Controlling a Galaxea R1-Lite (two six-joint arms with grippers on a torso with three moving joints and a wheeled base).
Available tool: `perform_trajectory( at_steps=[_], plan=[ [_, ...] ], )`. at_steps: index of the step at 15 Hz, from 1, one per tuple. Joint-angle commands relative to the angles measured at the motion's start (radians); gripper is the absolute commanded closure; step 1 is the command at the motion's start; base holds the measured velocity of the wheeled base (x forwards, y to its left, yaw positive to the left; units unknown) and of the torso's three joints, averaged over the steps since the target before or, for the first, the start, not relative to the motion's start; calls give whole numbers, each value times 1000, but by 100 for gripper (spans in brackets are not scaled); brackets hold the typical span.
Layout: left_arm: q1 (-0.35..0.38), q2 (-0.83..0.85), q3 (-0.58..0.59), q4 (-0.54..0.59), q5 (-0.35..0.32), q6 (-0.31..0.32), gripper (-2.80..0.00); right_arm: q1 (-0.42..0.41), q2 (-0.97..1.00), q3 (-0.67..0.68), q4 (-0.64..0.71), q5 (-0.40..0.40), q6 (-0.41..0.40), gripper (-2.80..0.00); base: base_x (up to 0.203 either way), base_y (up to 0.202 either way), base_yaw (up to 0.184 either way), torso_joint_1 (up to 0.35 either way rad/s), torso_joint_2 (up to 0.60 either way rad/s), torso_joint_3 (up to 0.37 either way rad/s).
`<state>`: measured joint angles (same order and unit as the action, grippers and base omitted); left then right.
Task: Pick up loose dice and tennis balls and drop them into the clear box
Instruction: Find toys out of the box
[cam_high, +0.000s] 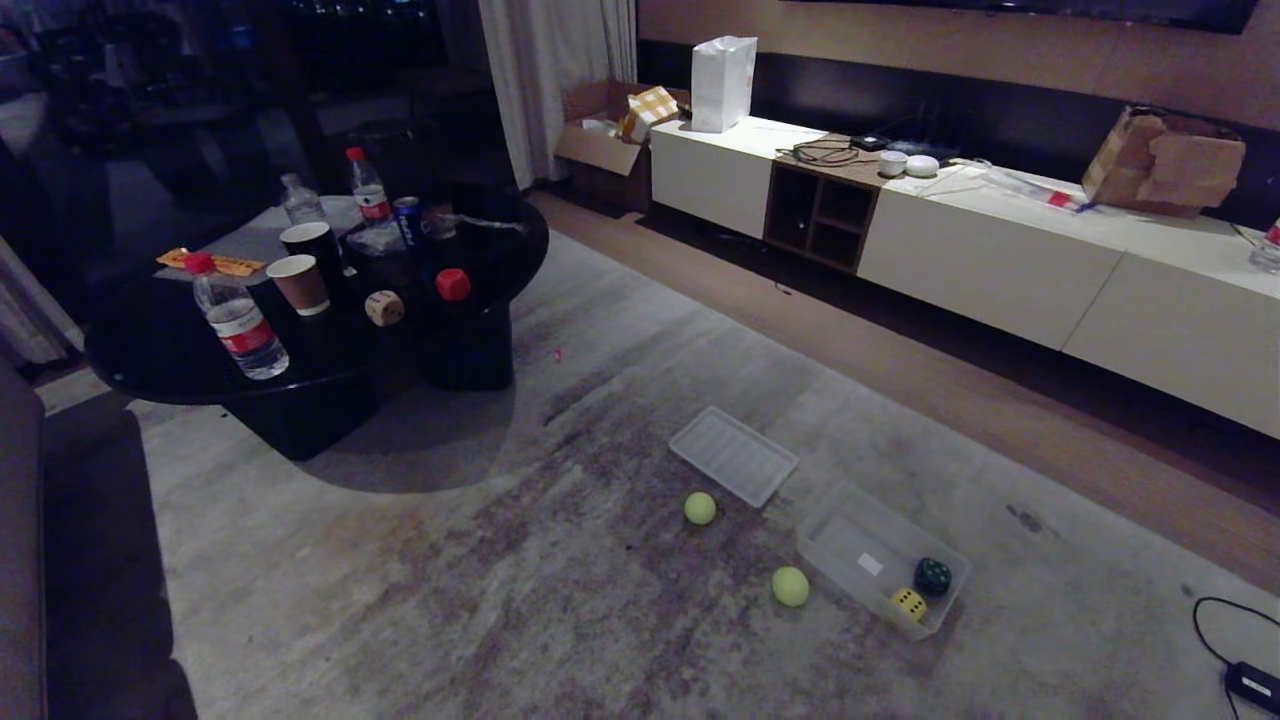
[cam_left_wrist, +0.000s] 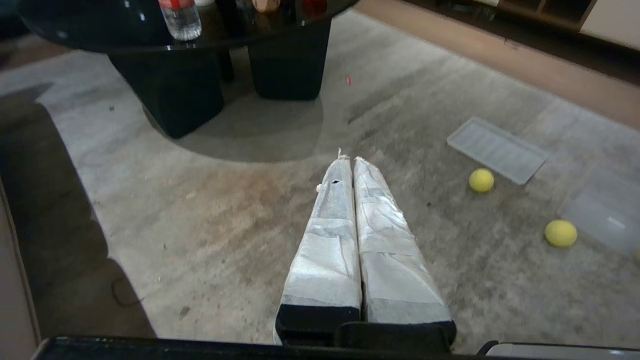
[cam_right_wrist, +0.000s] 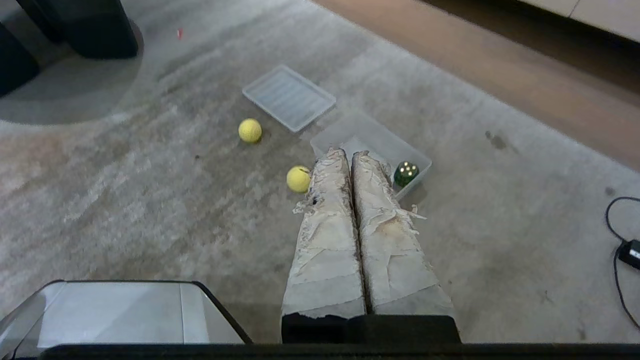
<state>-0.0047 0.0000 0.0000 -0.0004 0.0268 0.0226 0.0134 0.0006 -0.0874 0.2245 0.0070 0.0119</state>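
Observation:
The clear box (cam_high: 845, 525) (cam_right_wrist: 365, 135) stands on the rug and holds a dark green die (cam_high: 932, 576) (cam_right_wrist: 406, 173) and a yellow die (cam_high: 908, 603). Two tennis balls lie loose on the rug beside it: one (cam_high: 790, 586) (cam_right_wrist: 298, 179) (cam_left_wrist: 560, 233) close to the box's wall, the other (cam_high: 700, 508) (cam_right_wrist: 249, 130) (cam_left_wrist: 481, 180) near the lid. A tan die (cam_high: 384, 308) and a red die (cam_high: 453, 284) sit on the black table. My left gripper (cam_left_wrist: 348, 159) and right gripper (cam_right_wrist: 348, 152) hang shut and empty above the rug. Neither arm shows in the head view.
A flat ribbed lid (cam_high: 733, 455) lies on the rug beside the box. The black table (cam_high: 160, 345) carries bottles, paper cups and a can. A low white cabinet (cam_high: 1000, 260) runs along the wall. A cable with a power brick (cam_high: 1250, 685) lies at the right.

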Motion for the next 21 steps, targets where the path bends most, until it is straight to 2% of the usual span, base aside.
perform_trajectory(
  at_steps=[1, 21],
  plan=[
    [0, 2, 2, -1, 0, 0, 0, 0, 1, 0, 1, 1, 0, 0, 0, 0, 0, 1, 4, -191],
    [-1, 2, 2, -1, -1, 0, 0, 0, 1, 0, 1, 1, 2, 0, 0, 0, 0, 2, 2, -197]
  ],
)
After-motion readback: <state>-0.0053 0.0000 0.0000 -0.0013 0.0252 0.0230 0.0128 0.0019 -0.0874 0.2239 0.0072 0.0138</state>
